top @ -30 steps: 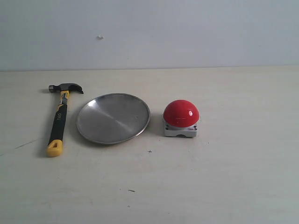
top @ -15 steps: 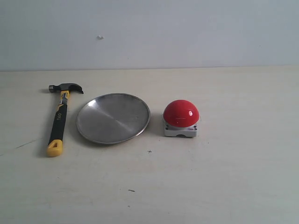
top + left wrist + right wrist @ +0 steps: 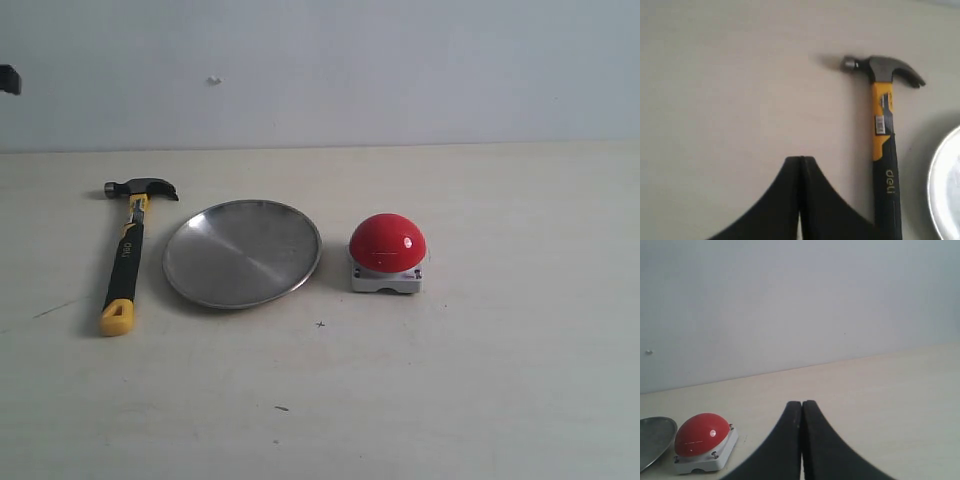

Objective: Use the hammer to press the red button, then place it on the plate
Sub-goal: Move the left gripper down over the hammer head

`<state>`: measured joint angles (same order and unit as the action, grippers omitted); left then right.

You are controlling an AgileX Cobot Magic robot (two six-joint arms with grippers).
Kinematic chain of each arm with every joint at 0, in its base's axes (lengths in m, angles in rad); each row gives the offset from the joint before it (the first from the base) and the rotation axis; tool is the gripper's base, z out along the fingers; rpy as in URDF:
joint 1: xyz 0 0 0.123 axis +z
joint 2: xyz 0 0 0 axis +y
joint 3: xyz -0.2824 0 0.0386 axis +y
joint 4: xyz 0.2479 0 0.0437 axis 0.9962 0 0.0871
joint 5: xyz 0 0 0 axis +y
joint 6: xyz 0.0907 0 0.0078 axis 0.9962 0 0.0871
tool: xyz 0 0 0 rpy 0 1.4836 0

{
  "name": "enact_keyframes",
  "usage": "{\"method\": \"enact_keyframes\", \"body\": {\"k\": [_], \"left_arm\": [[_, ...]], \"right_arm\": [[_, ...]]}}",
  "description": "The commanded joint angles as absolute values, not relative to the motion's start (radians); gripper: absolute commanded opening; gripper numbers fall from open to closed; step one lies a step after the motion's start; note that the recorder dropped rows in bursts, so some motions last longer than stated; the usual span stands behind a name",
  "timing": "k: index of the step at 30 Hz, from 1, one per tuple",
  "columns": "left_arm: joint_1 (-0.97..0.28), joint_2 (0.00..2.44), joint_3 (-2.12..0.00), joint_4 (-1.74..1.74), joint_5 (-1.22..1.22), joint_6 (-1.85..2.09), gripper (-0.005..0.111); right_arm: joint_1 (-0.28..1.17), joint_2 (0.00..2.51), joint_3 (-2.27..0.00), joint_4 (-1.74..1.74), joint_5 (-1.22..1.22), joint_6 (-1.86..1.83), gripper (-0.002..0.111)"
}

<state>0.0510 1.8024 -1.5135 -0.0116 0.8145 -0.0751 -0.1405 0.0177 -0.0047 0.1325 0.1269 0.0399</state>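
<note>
3 things lie in a row on the pale table; the hammer sits at the left of the exterior view, the plate in the middle and the red button at the right. The hammer lies flat, its dark head toward the wall with the claw pointing to the plate's side, and its yellow end nearest the camera; the handle runs near the plate's rim without touching it. A clear gap separates the plate from the red button, which stands on its grey base with the dome up.

The left gripper has its 2 black fingers pressed together along their whole visible length, pinching nothing; in the left wrist view the hammer lies off to 1 side of them, between the fingers and the plate's rim, and the tips are apart from the handle. The head lies well beyond the fingertips; the outer curve of the nearer finger only overlaps the grip in sight and does not touch it.

The right gripper is likewise closed tight with nothing between its fingers; the red button stands near it, off to 1 side, with the plate's edge just past the button. A small dark shape shows at the left edge of the exterior view; too little of it is visible to identify.
</note>
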Motion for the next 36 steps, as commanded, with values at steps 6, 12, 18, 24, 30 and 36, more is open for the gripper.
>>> {"method": "enact_keyframes", "body": {"k": [6,12,18,24,30,36], "left_arm": [[-0.038,2.234,-1.896,-0.100,0.983,-0.007,0.050],[-0.052,2.402,-2.140,-0.110,1.173,-0.030,0.050],[-0.052,2.420,-2.163,-0.155,1.140,-0.030,0.050],[-0.078,2.442,-2.163,-0.166,1.120,-0.030,0.050],[-0.106,2.457,-2.163,-0.159,1.058,-0.030,0.051],[-0.106,2.463,-2.166,-0.120,1.067,-0.038,0.051]], "right_arm": [[-0.140,0.013,0.000,0.125,0.126,0.039,0.000],[-0.140,0.013,0.000,0.125,0.126,0.039,0.000],[-0.140,0.013,0.000,0.125,0.126,0.039,0.000],[-0.140,0.013,0.000,0.125,0.126,0.039,0.000],[-0.140,0.013,0.000,0.125,0.126,0.039,0.000],[-0.140,0.013,0.000,0.125,0.126,0.039,0.000]]}}
